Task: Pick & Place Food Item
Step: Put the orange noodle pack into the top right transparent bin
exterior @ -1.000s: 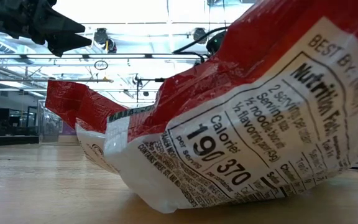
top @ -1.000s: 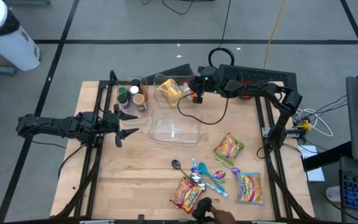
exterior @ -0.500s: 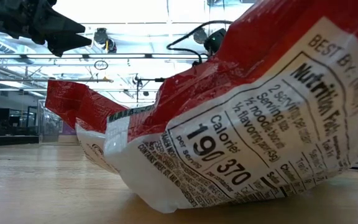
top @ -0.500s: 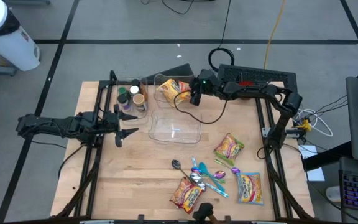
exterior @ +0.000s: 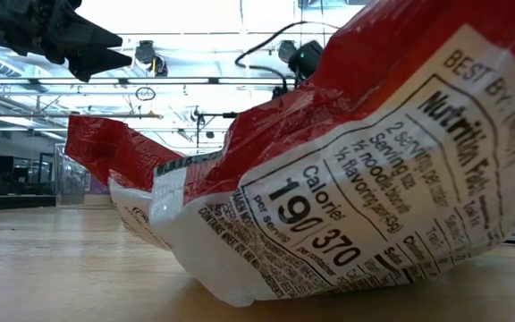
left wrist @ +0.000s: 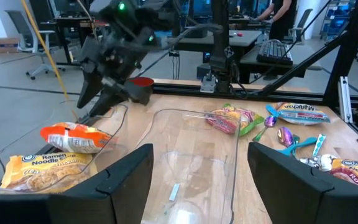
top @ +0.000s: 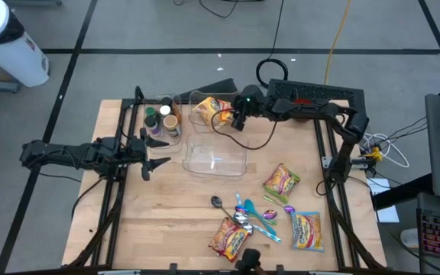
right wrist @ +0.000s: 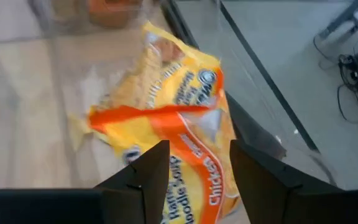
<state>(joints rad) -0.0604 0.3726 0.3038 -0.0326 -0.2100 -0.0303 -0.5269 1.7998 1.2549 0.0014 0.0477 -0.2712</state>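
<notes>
Right gripper [top: 238, 119] hangs open over the yellow noodle packet [top: 207, 111]; only its wrist view shows the gap.

The nearer clear bin [top: 215, 157] lies bare, open from above; bare counter [top: 166, 221] runs along the left front; the left hand [top: 148, 153] hangs wide apart just left of that bin, with small bottles [top: 161, 122] crowding the far-left corner beside it; the right hand [top: 237, 119] and its looping cable [top: 258, 143] hang at the far bin [top: 202, 98], where yellow noodle packets [top: 208, 111] fill the floor; spoons [top: 250, 215] and red packets [top: 281, 183] clutter the right front.
</notes>
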